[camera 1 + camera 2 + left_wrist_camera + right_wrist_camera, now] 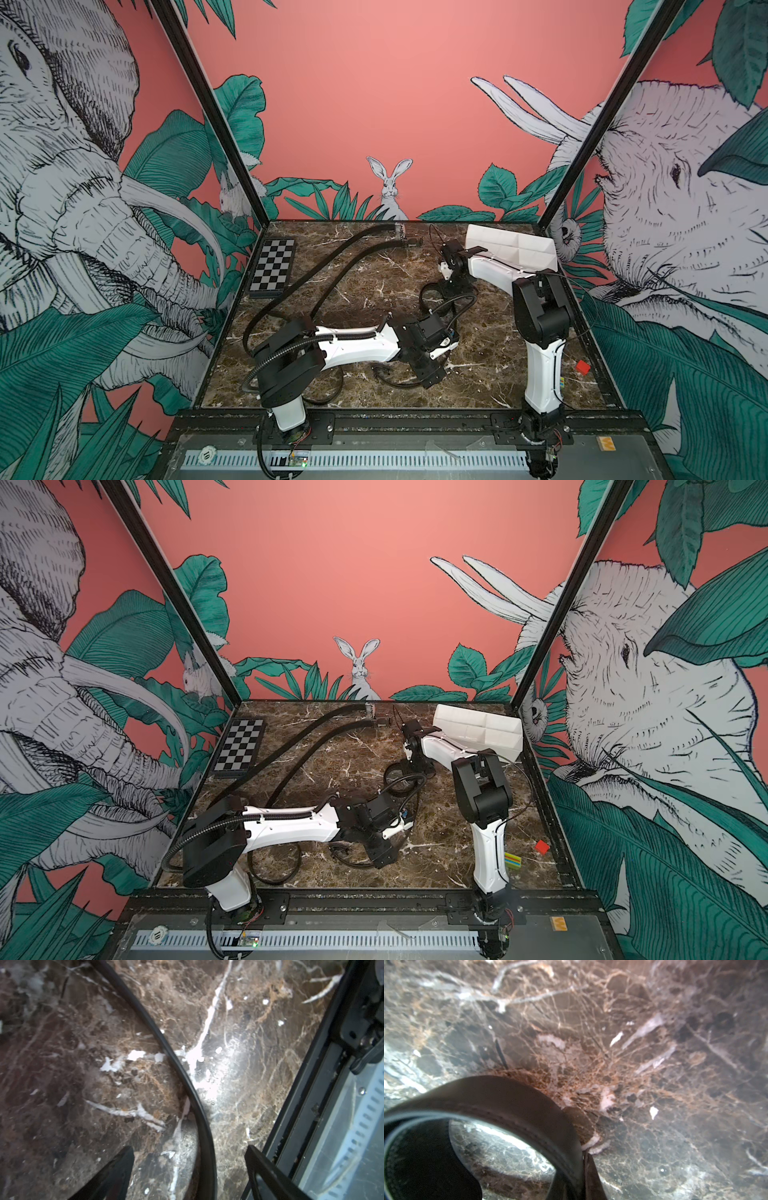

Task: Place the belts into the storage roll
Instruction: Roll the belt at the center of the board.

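No black flexible strap belts (508,1093) are yet seen in the white compartmented plastic tray (511,245), far right. One is pinched by the closed right gripper (583,1169); another belt (166,1047) is straddled by the wide-open left gripper (189,1148).

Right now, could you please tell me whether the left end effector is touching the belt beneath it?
Apart. The left wrist view shows the belt running between the fingers of the open left end effector, with bare table visible on each side.
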Motion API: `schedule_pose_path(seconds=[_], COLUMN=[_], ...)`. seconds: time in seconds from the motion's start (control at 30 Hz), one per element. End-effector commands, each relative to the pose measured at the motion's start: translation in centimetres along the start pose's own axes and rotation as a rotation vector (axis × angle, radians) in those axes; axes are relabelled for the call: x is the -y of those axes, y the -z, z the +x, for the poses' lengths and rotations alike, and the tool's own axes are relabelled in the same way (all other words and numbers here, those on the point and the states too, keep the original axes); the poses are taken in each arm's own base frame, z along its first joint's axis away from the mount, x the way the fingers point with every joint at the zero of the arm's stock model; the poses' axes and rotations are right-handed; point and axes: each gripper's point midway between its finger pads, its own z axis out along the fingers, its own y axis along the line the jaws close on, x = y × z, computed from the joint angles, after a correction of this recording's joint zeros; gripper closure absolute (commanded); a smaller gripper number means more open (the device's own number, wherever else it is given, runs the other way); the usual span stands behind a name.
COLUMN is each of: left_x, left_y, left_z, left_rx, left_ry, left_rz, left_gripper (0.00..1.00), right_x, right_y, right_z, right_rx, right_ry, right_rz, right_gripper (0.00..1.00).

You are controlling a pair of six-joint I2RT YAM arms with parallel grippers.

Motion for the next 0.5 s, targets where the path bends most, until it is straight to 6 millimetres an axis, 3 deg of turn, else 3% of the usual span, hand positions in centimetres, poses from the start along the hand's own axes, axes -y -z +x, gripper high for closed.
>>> schedule_pose_path(seconds=[0.0,0.1,0.3,0.37,0.47], left_x=[-0.4,-1.1,-2.8,-3.4,-5.7], left_y=[0.0,-0.9,-2.9,-2.8,-1.6], left_z=[0.4,0.9,3.4,3.7,4.6], left_rx=[-0.051,-0.078,-0.165,-0.18,-0.205], left_ry=[-0.008,0.026,0.061,0.059,0.037], left_rz=[-0.025,-0.063,-0.138,-0.172,-0.312], left_gripper=[0.21,0.34,0.49,0.56,0.63], right_x=[0.5,0.4,0.0,0.0,0.1], right_y=[-1.6,-1.6,-1.7,-1.4,-0.9], right_z=[2.7,2.7,3.3,3.5,3.7], right_rx=[-0.121,-0.122,-0.133,-0.134,-0.134], right_ry=[-0.014,-0.023,-0.026,-0.023,-0.011], right_rz=[0.029,0.02,0.001,0.001,0.005], right_gripper=[1.0,1.0,1.0,1.0,1.0])
